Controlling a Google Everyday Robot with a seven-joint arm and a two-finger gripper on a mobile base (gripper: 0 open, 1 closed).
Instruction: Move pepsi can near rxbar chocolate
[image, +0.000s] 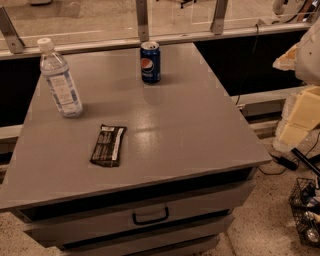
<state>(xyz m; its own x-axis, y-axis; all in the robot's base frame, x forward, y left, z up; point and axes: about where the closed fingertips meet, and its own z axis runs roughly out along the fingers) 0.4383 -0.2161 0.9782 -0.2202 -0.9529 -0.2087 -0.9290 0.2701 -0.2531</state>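
Pepsi can (150, 62) stands upright on the gray worktop (190, 125), far behind the rxbar chocolate (108, 145) and a bit to its right. The two are well apart, with bare worktop between them. The can is dark blue with a silver top. On its side is the round red, white and blue Pepsi sign. I cannot make out any words on it.

The end effector is at the far right edge of the view. It does not show up anywhere near the rxbar chocolate or the can, and it is open. Nothing holds or touches the can. The can lies well to the left of the end effector.

The rxbar chocolate lies flat, a little tilted. Its wrapper is dark with a white panel along one side. The writing on it is too small to read.

A clear water bottle (60, 80) with a white cap stands behind the rxbar chocolate and to its left. It has a pale label, and the writing there is too small to read too.

Below the rxbar chocolate, on the front of the cabinet, is a drawer with a dark handle (150, 216). Far to the right of the rxbar chocolate, down on the floor, sits a black wire basket (305, 210).
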